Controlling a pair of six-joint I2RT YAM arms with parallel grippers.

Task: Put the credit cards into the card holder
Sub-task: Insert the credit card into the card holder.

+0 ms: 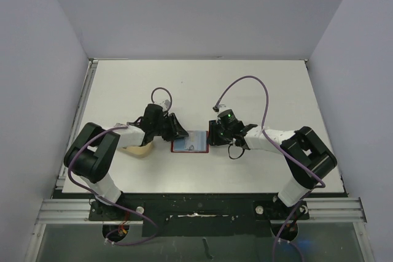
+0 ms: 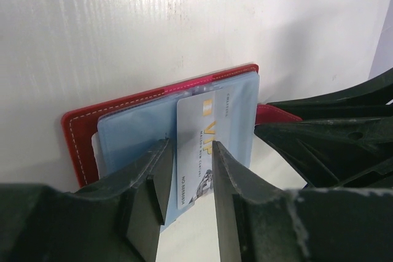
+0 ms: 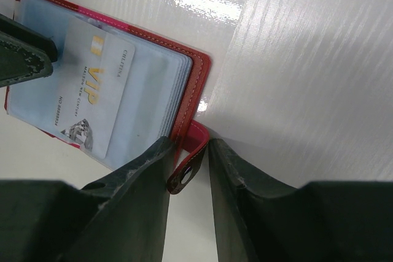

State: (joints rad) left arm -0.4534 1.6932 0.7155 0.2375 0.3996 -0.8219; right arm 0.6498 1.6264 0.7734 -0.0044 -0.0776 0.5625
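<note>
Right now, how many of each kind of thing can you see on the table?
red wallet: 1
card: 1 in plain view
tan dish: 1
Total: 3

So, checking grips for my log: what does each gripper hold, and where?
The left gripper holds nothing, its fingers apart over the card; the right gripper clamps the wallet by its snap tab.

I'm looking at a glossy white rectangular tabletop (image 1: 196, 84), boxed in by plain pale grey walls (image 1: 202, 10), evenly lit.
</note>
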